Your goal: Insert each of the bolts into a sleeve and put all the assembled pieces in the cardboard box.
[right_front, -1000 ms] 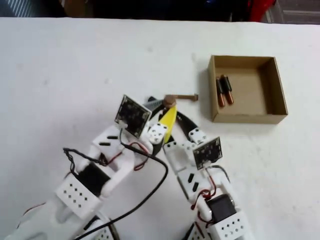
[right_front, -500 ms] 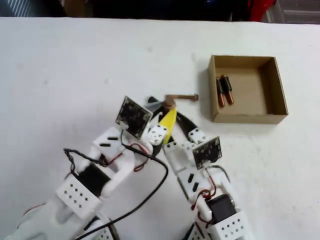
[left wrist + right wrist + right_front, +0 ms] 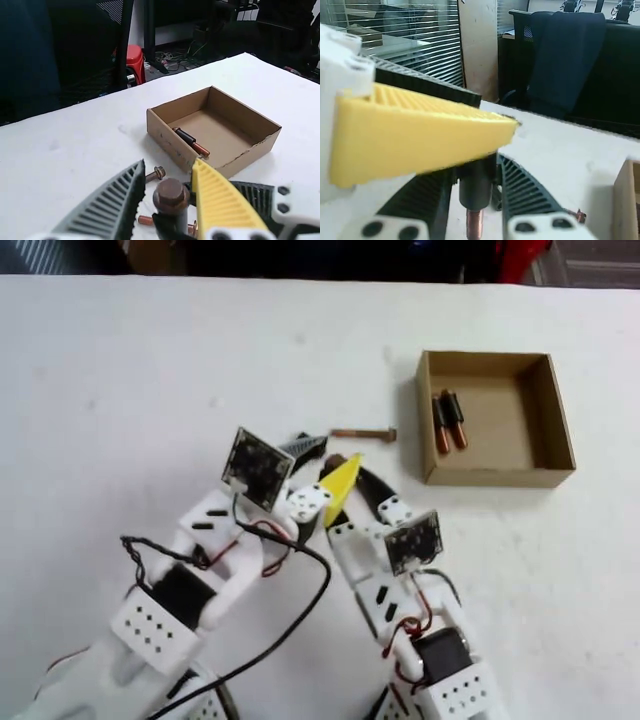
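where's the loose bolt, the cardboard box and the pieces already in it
loose bolt (image 3: 362, 434), high view, middle of its shank
cardboard box (image 3: 490, 478), high view, its near wall
assembled pieces (image 3: 440, 415), high view, dark sleeve of one

The left claw (image 3: 169, 167) had one yellow ribbed finger and one grey one, and the right claw (image 3: 476, 175) was black and ribbed. The bolt (image 3: 171, 196) looked coppery brown and the sleeve (image 3: 476, 192) dark. The cardboard box (image 3: 165, 135) was plain tan on a white surface (image 3: 75, 150).

Copper bolt (image 3: 363, 433) — flat, beside cardboard box (image 3: 495, 477)
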Tool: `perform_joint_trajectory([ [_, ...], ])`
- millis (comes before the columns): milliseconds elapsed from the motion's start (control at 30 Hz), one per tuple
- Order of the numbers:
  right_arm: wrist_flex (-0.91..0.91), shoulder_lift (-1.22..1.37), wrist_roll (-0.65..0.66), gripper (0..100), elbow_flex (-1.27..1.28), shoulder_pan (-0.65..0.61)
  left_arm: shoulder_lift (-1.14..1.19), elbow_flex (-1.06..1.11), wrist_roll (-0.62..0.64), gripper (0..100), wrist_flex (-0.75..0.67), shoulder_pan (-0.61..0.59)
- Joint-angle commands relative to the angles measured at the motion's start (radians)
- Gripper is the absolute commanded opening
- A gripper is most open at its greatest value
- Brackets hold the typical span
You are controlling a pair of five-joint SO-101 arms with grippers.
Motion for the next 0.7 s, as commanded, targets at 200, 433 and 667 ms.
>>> perform_joint_trajectory([
  [200,-0.002,-0.022,0.028,1.7,0.005,0.008,-0.019,-0.069,-0.008,18,-0.040,-0.081],
  [433,-0.002,-0.022,0.029,1.7,0.008,0.010,-0.019,-0.172,-0.008,17,-0.002,-0.240],
  [667,0.048,-0.021,0.029,1.7,0.005,0.010,-0.019,-0.361,-0.009,2,0.358,-0.361],
])
